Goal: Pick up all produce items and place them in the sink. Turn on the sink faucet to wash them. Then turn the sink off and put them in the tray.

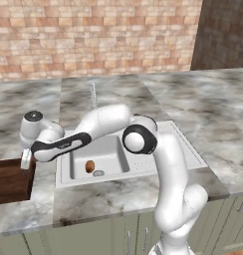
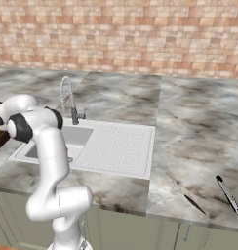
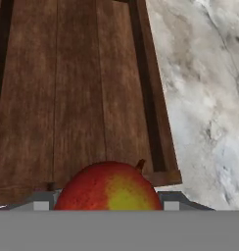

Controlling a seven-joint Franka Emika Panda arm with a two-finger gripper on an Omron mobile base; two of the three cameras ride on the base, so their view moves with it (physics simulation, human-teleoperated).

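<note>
Red-and-yellow fruit [image 3: 109,187] between wide-set jaws, above the tray [image 3: 72,93].

Soft, even light fills my rendered kitchen, with no glare and no clear source. My white arm [image 1: 168,164] shows gentle grey shading along its curves. The square white sink basin [image 1: 111,152] is a shade dimmer inside. The grey marbled table [image 2: 199,146] looks smeared and low in detail. Close to my hand camera, the rounded red-and-yellow fruit [image 3: 109,188] and the dark brown wooden tray [image 3: 77,93] appear slightly soft.
</note>
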